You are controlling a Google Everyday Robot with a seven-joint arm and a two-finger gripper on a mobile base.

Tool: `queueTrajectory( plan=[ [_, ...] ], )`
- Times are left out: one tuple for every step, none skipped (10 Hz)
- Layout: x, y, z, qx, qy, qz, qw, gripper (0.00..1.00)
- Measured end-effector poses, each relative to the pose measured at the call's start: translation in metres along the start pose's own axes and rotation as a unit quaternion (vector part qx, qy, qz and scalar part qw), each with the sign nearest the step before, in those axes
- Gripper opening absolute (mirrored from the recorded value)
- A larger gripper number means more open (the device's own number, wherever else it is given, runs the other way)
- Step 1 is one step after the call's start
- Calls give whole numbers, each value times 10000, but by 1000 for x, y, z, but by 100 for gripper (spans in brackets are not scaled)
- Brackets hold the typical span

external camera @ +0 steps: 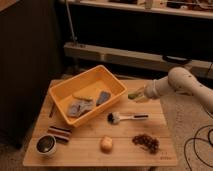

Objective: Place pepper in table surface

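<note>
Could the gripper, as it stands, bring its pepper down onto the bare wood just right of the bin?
Probably yes: the gripper holds the pepper above the table surface right of the bin, nothing below; the brush lies nearer.

No text, label, brand, number or sign can be read anywhere on the table [90, 150], while the pincer [138, 94] hovers near its right edge.

From where I stand the gripper [139, 95], out at three o'clock over the worktop [90, 150], swallows most of the pepper [133, 95], only its green tip showing, and the arm [187, 85] runs off the right edge.
</note>
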Motion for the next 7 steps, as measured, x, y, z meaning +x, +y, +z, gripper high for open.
queueTrajectory(
  plan=[
    [11, -4, 14, -64, 68, 102, 9999, 2],
    [19, -7, 28, -155, 119, 181, 9996, 4],
    [29, -10, 40, -258, 164, 276, 9991, 12],
    [37, -14, 49, -320, 202, 376, 9986, 23],
    [41, -15, 54, -377, 235, 427, 9981, 32],
    [42, -18, 58, -385, 260, 470, 9978, 40],
    [45, -20, 64, -447, 313, 516, 9972, 52]
  ],
)
